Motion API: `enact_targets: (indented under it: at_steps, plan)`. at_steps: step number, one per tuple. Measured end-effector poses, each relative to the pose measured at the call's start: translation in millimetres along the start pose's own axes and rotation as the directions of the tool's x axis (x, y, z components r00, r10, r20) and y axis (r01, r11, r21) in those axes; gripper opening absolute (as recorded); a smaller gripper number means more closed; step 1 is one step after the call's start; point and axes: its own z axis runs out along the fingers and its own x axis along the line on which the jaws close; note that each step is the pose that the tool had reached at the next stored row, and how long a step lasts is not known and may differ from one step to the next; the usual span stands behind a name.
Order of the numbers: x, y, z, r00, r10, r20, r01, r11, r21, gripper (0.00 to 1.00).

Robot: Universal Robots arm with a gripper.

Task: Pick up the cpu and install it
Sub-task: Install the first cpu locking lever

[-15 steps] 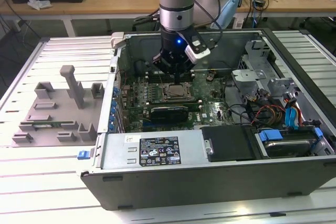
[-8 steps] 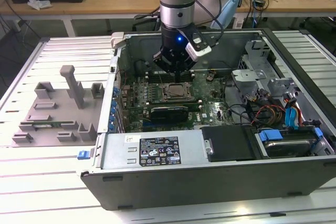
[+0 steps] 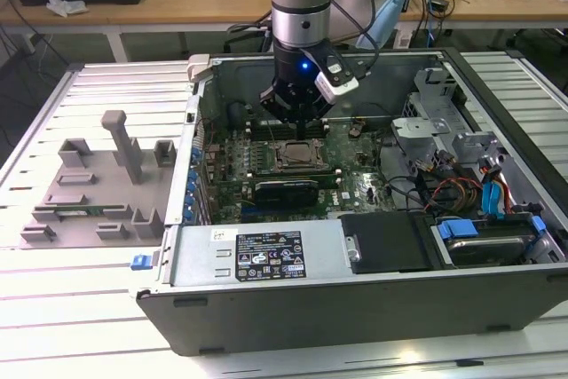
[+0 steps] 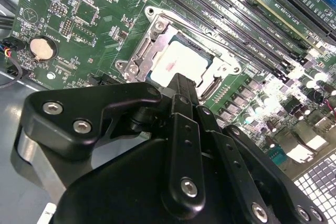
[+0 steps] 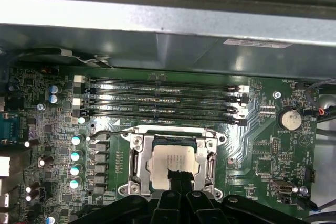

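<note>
Open computer case (image 3: 355, 303) lies on the ribbed surface (image 3: 80, 326). 1 arm reaches down into it over the motherboard (image 5: 262, 156).

The cpu (image 5: 173, 157) lies flat inside the metal socket frame (image 5: 137, 161), just below the 4 memory slots (image 5: 157, 98), with its silver top plate facing up. It looks level and square to the frame in both wrist views. In the exterior view it sits directly beneath the arm.

Tool (image 5: 178, 176) is narrow, its fingers drawn together with nothing seen between them. The tips are over the middle of the chip. I cannot tell whether they are touching it or just above it.

Grey holder blocks (image 3: 98, 184) stand at the exterior view's left, well apart from the case.

Judgement: the chip appears placed in its socket. I cannot tell whether the frame is latched.

Risks from here:
- Downward load at 1 edge rather than the centre could tip the chip and lift the far side.
- If the chip is slightly off its seat, pressing could bend the socket contacts.
- A sideways drag of the tips could scuff the top plate or shift the chip against the frame.
- The slots are close by, so any lateral swing could knock their clips.
</note>
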Motion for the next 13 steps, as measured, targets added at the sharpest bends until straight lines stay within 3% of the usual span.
enact_targets:
  at_steps: [13]
  plan:
    - [-0.4,0.0,-4.5,1.0000,0.000,0.0001,0.000,1.0000,0.0003,0.11]
